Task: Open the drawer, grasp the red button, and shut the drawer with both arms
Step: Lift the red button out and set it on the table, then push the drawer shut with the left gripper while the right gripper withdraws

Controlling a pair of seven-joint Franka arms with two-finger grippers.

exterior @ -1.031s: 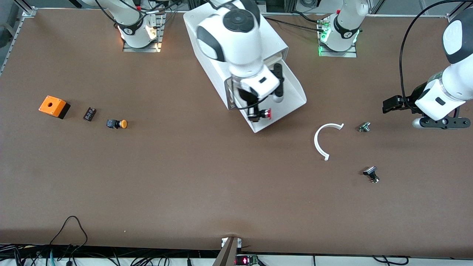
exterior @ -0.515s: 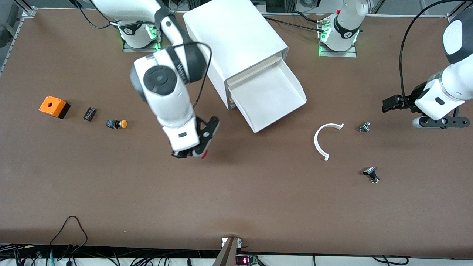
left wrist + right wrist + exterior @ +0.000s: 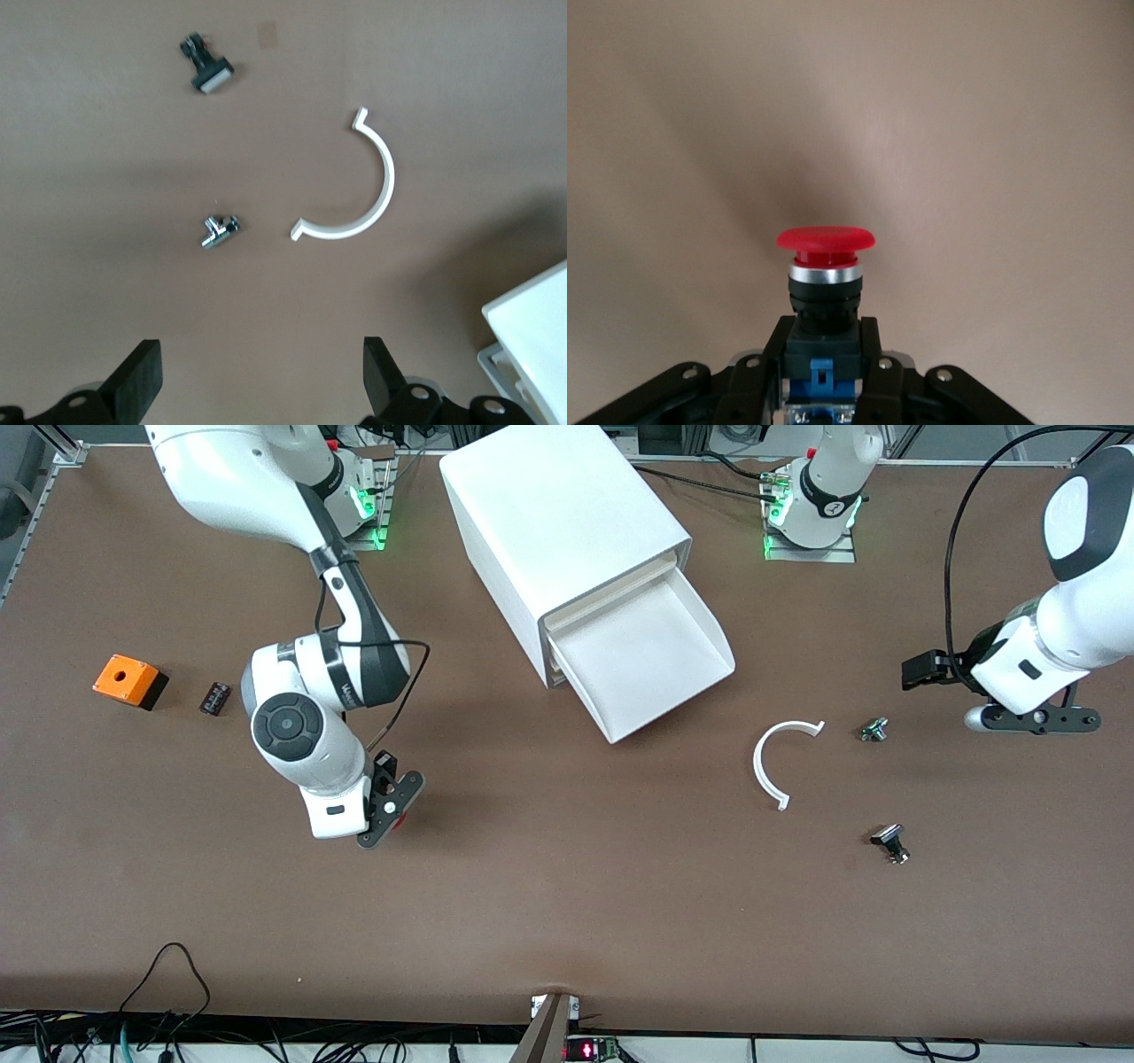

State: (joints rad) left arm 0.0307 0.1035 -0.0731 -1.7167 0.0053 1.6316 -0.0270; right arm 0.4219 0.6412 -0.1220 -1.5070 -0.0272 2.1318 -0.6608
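The right gripper (image 3: 394, 815) is clamped on the button (image 3: 825, 297), holding it by its black-and-blue body so the red cap points straight out past the fingertips; the button's long axis runs in line with the fingers (image 3: 760, 372). In the front view only a sliver of red shows under the gripper, which hangs low over bare table (image 3: 567, 921), well out from the cabinet (image 3: 558, 505) and toward the right arm's end.

The left gripper (image 3: 257, 381) has its fingers spread wide with nothing between them, and waits over the table near the left arm's end.

The drawer (image 3: 700, 624) stands pulled out of the cabinet, its tray bare, its front (image 3: 673, 707) facing the middle of the table.

Near the left gripper lie a white curved strip (image 3: 769, 766), a small metal part (image 3: 873, 730) and a dark clip (image 3: 889, 841). Toward the right arm's end sit an orange box (image 3: 126, 678) and a small dark block (image 3: 213, 697).
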